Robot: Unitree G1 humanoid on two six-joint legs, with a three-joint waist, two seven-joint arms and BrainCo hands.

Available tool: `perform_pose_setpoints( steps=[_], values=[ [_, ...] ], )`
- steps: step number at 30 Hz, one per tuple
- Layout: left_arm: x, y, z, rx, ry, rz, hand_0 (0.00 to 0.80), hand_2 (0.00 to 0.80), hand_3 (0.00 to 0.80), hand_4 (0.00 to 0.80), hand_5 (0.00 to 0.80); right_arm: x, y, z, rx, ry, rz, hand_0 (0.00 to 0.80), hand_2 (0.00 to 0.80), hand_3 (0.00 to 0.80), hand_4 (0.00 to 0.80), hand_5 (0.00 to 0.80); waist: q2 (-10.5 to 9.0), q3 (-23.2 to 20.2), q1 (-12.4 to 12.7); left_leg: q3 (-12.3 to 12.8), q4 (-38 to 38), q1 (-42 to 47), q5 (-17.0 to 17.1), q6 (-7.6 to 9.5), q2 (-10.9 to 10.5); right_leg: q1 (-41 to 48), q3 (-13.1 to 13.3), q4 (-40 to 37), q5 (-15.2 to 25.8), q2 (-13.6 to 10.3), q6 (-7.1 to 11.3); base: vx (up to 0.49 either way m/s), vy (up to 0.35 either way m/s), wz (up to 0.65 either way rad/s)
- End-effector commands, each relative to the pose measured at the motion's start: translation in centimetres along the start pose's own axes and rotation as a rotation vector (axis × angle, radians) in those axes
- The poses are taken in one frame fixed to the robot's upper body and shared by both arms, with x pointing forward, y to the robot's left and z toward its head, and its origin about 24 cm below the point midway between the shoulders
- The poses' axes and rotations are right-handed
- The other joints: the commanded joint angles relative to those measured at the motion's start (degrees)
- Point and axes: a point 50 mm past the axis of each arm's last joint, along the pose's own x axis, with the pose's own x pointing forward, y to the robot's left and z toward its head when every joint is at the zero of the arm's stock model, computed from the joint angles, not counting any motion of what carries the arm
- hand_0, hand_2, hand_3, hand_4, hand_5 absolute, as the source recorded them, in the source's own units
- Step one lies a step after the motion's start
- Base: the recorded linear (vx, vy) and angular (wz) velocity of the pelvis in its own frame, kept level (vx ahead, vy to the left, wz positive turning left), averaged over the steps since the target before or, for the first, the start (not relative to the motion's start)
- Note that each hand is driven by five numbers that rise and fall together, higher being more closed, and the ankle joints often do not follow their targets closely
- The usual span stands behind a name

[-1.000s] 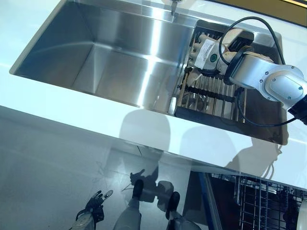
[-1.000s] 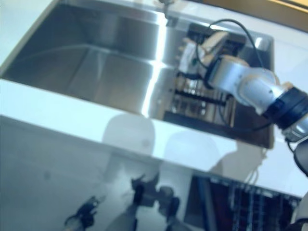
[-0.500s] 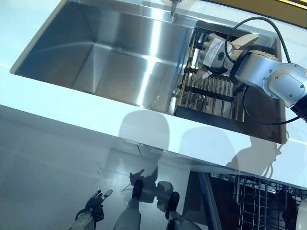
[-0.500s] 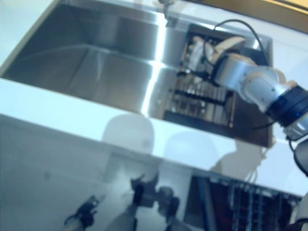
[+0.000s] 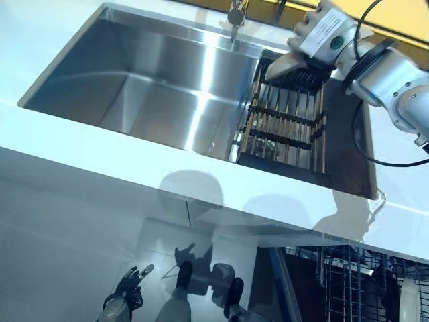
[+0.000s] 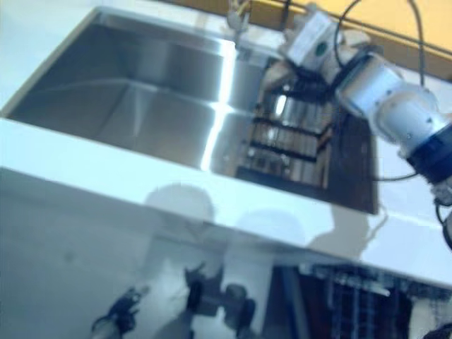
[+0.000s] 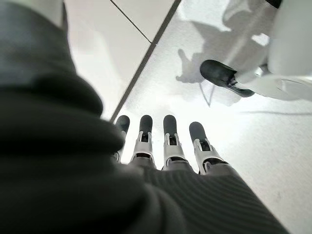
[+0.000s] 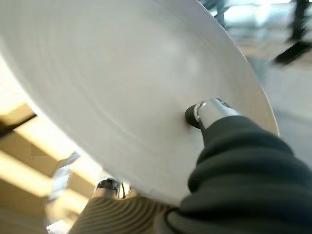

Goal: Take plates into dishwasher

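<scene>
My right hand (image 5: 323,31) is shut on a white plate (image 8: 122,87), its thumb (image 8: 208,113) pressed on the plate's face. The plate (image 5: 289,62) hangs tilted above the far end of the black dish rack (image 5: 285,124), which sits in the right part of the steel sink (image 5: 154,87). No other plate shows among the rack's wires. Down near the floor at the lower left, my left hand (image 5: 129,287) hangs with straight fingers (image 7: 165,141) and holds nothing.
The open dishwasher's wire rack (image 5: 348,285) shows at the lower right below the white counter (image 5: 134,157), with a pale plate (image 5: 407,302) standing in it. A faucet (image 5: 236,12) rises at the sink's back edge, left of the held plate.
My right hand has lifted the plate up out of the dish rack and toward the sink's back edge. The view has shifted a little. The left hand has stayed put.
</scene>
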Motion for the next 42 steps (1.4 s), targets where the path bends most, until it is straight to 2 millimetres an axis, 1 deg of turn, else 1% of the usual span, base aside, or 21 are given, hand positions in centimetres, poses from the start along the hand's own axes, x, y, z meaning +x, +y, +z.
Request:
perform_pose_setpoints(
  steps=[1,4,7,10,15,17,18,19,21,23,26,30,34,37,40,42],
  values=[
    [-0.5,0.9,-1.8,0.050,0.049,0.033,0.000,0.000,0.000,0.000,0.000,-0.6,-1.8,-5.2,-0.011,0.243,-0.094,0.800,0.800,0.800,0.800,0.800,-0.74,-7.41,-0.71,2.94,-0.19,3.32,-6.83,1.66,-0.13,1.94,1.12,-0.02,-2.70,0.34,2.58,0.027,-0.049,-0.12],
    [-0.7,1.2,-2.5,0.081,0.070,0.035,0.000,0.000,0.000,0.000,0.000,-1.2,-1.5,-6.3,-0.014,0.303,-0.090,0.800,0.800,0.800,0.800,0.800,-1.07,-9.33,-1.51,4.27,-0.19,5.23,-7.89,1.63,0.38,3.20,2.33,-0.02,-3.09,0.70,2.72,0.030,-0.036,-0.22],
    [-0.8,1.2,-2.9,0.101,0.088,0.024,0.000,0.000,0.000,0.000,0.000,-1.8,-1.4,-7.1,-0.028,0.322,-0.063,0.800,0.800,0.800,0.800,0.800,-1.11,-10.94,-2.46,5.68,-0.19,7.03,-8.70,1.63,0.91,4.24,3.79,-0.02,-3.42,1.03,2.85,0.032,-0.026,-0.33],
    [-0.9,1.0,-3.4,0.123,0.112,0.009,0.000,0.000,0.000,0.000,0.000,-2.7,-0.6,-7.7,-0.015,0.341,-0.016,0.800,0.800,0.800,0.800,0.800,-1.02,-12.59,-3.35,6.95,-0.19,8.67,-9.32,1.59,1.35,5.18,5.07,-0.02,-3.61,1.29,3.00,0.055,-0.031,-0.29],
    [-1.2,1.0,-4.3,0.153,0.147,-0.020,0.000,0.000,0.000,0.000,0.000,-4.8,1.6,-9.5,0.170,0.476,0.062,0.800,0.800,0.800,0.800,0.800,-0.78,-14.46,-4.82,8.99,-0.19,10.77,-9.95,1.45,2.02,6.19,7.10,-0.02,-3.60,1.75,3.26,0.057,-0.041,-0.33],
    [-1.2,0.9,-4.4,0.174,0.155,-0.035,0.000,0.000,0.000,0.000,0.000,-6.1,3.0,-10.4,0.234,0.556,0.092,0.800,0.800,0.800,0.800,0.800,-0.50,-14.75,-5.67,9.81,-0.19,11.18,-10.02,1.27,2.38,6.18,7.95,-0.02,-3.55,2.02,3.23,0.019,-0.063,-0.25],
    [-1.1,0.9,-4.4,0.186,0.158,-0.041,0.000,0.000,0.000,0.000,0.000,-6.6,3.5,-10.6,0.249,0.578,0.108,0.800,0.800,0.800,0.800,0.800,-0.49,-14.78,-5.81,10.17,-0.19,11.31,-10.11,1.21,2.53,6.17,8.17,-0.02,-3.56,2.07,3.23,0.000,-0.082,-0.27],
    [-1.1,0.9,-4.4,0.202,0.165,-0.050,0.000,0.000,0.000,0.000,0.000,-7.5,4.4,-11.0,0.263,0.608,0.134,0.800,0.800,0.800,0.800,0.800,-0.21,-14.72,-6.38,10.99,-0.19,11.63,-10.21,1.10,2.89,6.10,8.45,-0.02,-3.54,2.20,3.24,-0.005,-0.072,-0.29],
    [-1.1,1.0,-4.5,0.218,0.171,-0.054,0.000,0.000,0.000,0.000,0.000,-8.2,5.1,-11.1,0.268,0.625,0.162,0.800,0.800,0.800,0.800,0.800,-0.23,-14.73,-6.68,11.76,-0.19,11.93,-10.32,1.02,3.18,6.03,8.79,-0.02,-3.54,2.31,3.25,-0.002,-0.069,-0.28],
    [-1.2,1.1,-4.8,0.236,0.187,-0.063,0.000,0.000,0.000,0.000,0.000,-9.2,6.0,-11.4,0.281,0.641,0.206,0.800,0.800,0.800,0.800,0.800,0.02,-14.85,-7.70,12.90,-0.19,12.49,-10.41,0.90,3.64,6.08,9.50,-0.02,-3.60,2.54,3.14,0.012,-0.080,-0.24],
    [-1.3,1.0,-5.1,0.243,0.200,-0.076,0.000,0.000,0.000,0.000,0.000,-10.4,7.0,-11.6,0.310,0.655,0.242,0.800,0.800,0.800,0.800,0.800,0.36,-15.23,-9.30,14.76,-0.19,13.31,-10.59,0.65,4.25,6.23,10.57,-0.02,-3.69,2.84,2.93,0.025,-0.056,-0.35],
    [-1.3,0.4,-5.3,0.230,0.203,-0.097,0.000,0.000,0.000,0.000,0.000,-12.1,8.0,-11.9,0.343,0.680,0.278,0.800,0.800,0.800,0.800,0.800,0.95,-15.61,-11.15,16.24,-0.19,14.17,-11.01,0.51,4.63,6.48,11.90,-0.02,-3.78,3.16,2.72,0.045,-0.035,-0.27],
    [-1.2,-0.3,-5.3,0.212,0.199,-0.093,0.000,0.000,0.000,0.000,0.000,-14.7,9.6,-11.8,0.411,0.736,0.316,0.800,0.800,0.800,0.800,0.800,1.51,-15.82,-13.10,17.80,-0.19,14.41,-11.25,0.31,5.03,6.26,13.10,-0.02,-3.61,3.50,2.71,0.036,-0.025,-0.12],
    [-1.3,0.0,-5.6,0.188,0.216,-0.072,0.000,0.000,0.000,0.000,0.000,-17.2,10.9,-11.3,0.450,0.785,0.355,0.800,0.800,0.800,0.800,0.800,1.69,-15.40,-14.41,18.44,-0.19,14.48,-11.32,0.41,5.19,5.95,13.94,-0.02,-3.40,3.63,2.53,0.038,-0.013,-0.13],
    [-1.5,0.2,-6.1,0.183,0.231,-0.062,0.000,0.000,0.000,0.000,0.000,-19.9,12.1,-11.1,0.461,0.841,0.385,0.800,0.800,0.800,0.800,0.800,1.78,-14.90,-15.08,18.92,-0.19,14.28,-11.29,0.46,5.35,5.67,14.30,-0.02,-3.27,3.69,2.52,0.013,-0.023,-0.09],
    [-1.6,0.5,-6.1,0.178,0.228,-0.051,0.000,0.000,0.000,0.000,0.000,-21.6,12.6,-10.8,0.470,0.876,0.402,0.800,0.800,0.800,0.800,0.800,1.88,-14.40,-15.38,18.98,-0.19,13.88,-11.12,0.42,5.37,5.22,14.40,-0.02,-3.03,3.71,2.55,-0.025,-0.014,-0.09]
  ],
)
